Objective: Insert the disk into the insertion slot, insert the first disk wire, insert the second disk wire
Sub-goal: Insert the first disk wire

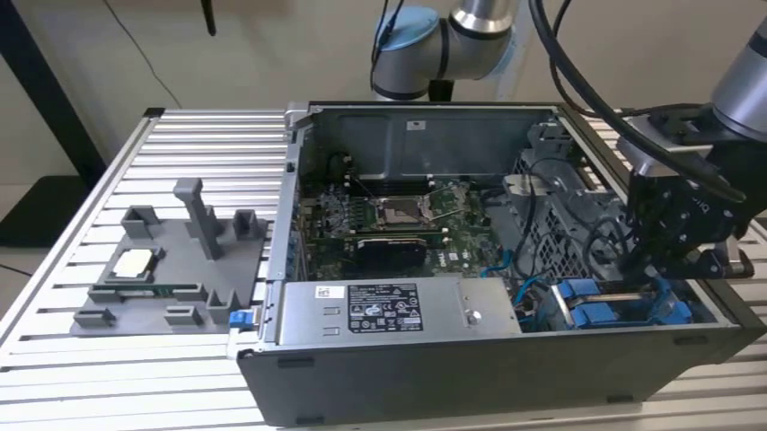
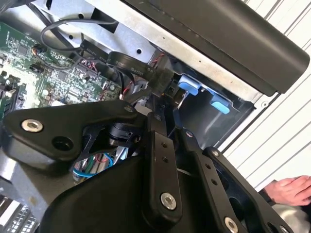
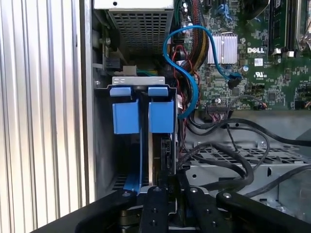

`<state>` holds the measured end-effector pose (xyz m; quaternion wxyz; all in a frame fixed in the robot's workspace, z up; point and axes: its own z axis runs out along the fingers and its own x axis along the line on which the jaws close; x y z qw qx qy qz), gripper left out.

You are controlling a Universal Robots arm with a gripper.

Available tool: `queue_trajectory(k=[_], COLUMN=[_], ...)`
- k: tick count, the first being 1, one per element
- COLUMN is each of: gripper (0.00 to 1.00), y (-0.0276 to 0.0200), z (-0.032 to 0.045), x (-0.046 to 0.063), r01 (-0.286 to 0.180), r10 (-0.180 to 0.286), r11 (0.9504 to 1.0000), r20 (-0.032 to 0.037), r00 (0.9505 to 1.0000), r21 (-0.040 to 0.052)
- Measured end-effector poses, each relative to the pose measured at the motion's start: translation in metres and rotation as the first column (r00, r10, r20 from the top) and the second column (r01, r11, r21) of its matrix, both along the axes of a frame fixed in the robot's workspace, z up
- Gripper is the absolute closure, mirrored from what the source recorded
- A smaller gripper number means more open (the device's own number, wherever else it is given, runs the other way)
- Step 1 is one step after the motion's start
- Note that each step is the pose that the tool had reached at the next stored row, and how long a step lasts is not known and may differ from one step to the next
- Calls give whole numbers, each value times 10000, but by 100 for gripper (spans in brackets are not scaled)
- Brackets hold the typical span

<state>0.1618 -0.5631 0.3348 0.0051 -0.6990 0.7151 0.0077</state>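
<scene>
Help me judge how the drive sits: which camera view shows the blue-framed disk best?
The first wrist view: the disk faces the camera, both blue end tabs side by side in the insertion slot. In the exterior view the arm partly covers it; the second wrist view catches two blue tabs obliquely.

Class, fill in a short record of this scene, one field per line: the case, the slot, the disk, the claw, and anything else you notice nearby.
case: black, open, lying on the slatted table
insertion slot: grey metal bay in the case's corner
disk: blue-framed, standing in the slot
claw: close to the disk's exposed end
blue cable: loops beside the bay
hand: a person's, outside the case
</scene>
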Motion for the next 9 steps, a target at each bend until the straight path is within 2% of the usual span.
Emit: queue_trajectory(k=[2,5,6,7,9], gripper=[81,80,80,74,74], y=[0,1,0,0,0], z=[-26,-39,-24,14,105], x=[0,0,0,0,0], r01=[0,0,2,1,1], r10=[0,0,-2,-1,-1], r11=[10000,10000,10000,10000,10000], r20=[-1,-4,-11,-20,-31], r00=[10000,10000,10000,10000,10000], r21=[-12,18,22,12,8])
